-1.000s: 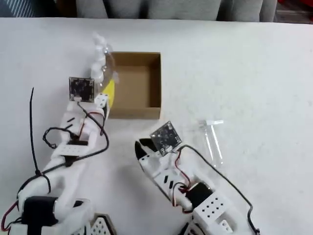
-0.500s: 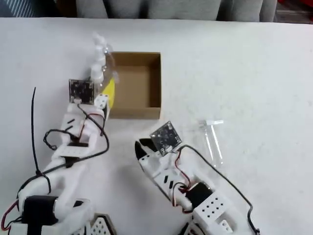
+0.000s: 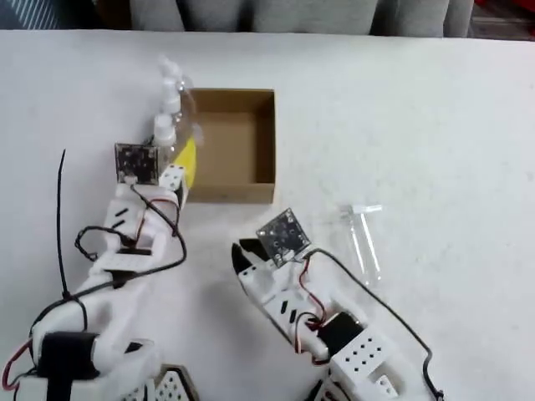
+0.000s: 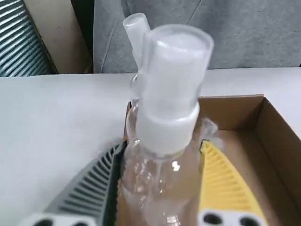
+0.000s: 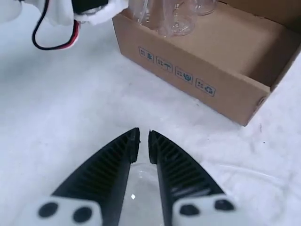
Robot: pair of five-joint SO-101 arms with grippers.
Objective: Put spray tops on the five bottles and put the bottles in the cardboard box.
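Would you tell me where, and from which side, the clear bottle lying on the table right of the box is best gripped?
Probably the lying bottle at the middle of its round body, from straight above, closing across its width. It lies flat on the table, clear from end to end, and the body is its longest even part.

- plain white table point(image 3: 435, 109), takes up pretty much the whole top-down shot
- grey fabric point(image 3: 334, 15) along the table's far edge, could be a curtain or upholstery, honestly can't tell
- slatted blue-grey thing point(image 4: 19, 37) behind the table, blinds or a vent maybe
- tan panel point(image 4: 59, 33) right beside the slats, with a dark gap between it and the grey fabric
- bit of red point(image 3: 510, 12) past the fabric, too small to make out
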